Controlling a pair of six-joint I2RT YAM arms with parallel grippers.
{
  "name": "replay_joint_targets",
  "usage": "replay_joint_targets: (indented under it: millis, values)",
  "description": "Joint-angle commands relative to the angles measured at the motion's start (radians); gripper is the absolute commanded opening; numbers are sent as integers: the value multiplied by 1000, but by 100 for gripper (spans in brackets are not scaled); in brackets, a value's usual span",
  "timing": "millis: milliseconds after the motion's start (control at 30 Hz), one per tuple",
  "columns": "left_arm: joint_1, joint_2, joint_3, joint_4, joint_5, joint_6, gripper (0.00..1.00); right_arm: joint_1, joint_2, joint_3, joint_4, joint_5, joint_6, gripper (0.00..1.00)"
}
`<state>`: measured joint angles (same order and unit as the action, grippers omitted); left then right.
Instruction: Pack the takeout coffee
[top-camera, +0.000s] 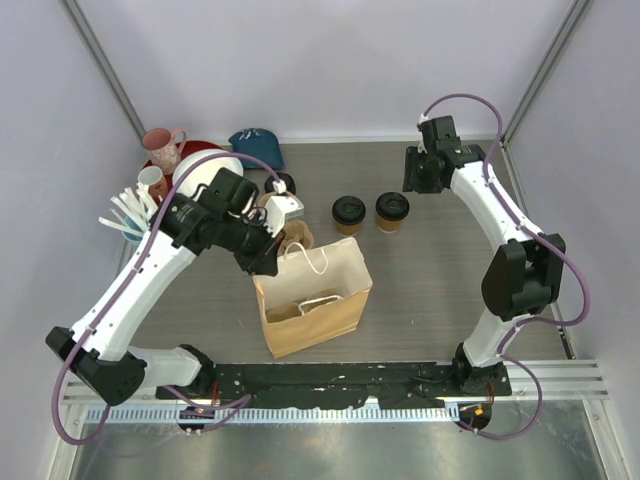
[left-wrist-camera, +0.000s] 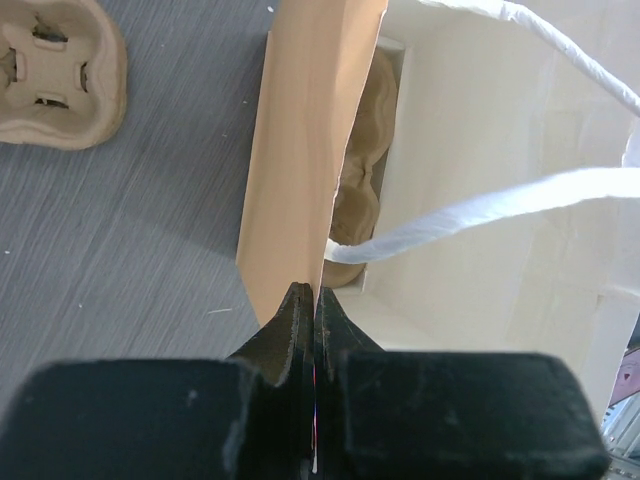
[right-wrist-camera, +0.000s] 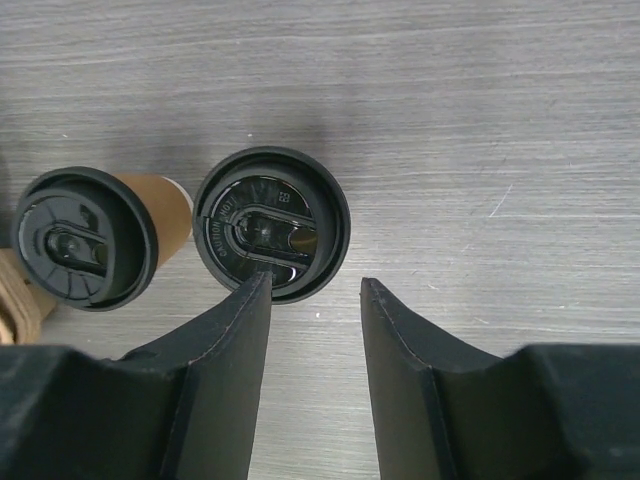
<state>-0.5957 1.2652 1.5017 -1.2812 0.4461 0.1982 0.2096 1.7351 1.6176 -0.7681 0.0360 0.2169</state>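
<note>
Right wrist view — the right cup (right-wrist-camera: 271, 222) shows only its black lid, body hidden beneath, and the right claw's (right-wrist-camera: 312, 285) left finger covers the lid's near edge. On the left wrist view the paper bag (left-wrist-camera: 300, 150) runs off the top and right edges — its wall half hides a pulp carrier (left-wrist-camera: 368, 150) inside.

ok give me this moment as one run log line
left pincer: shut on paper bag rim | right pincer: open beside nearer lidded cup, not gripping | other lidded cup: next to it | bagged: neither
</note>
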Motion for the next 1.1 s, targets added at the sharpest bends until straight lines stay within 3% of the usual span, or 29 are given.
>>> replay_joint_targets:
  millis: [0,233,933,1067]
  values:
    - [-4,20,17,14,22,-26,0,10,4,-5,41,36,15,46]
    - [-4,33,32,28,36,-34,0,11,90,24,33,31,12,36]
    - [-4,56,60,33,66,-43,0,50,165,42,-17,65,-11,29]
    - [-4,46,37,40,75,-48,0,51,172,44,-22,67,-19,20]
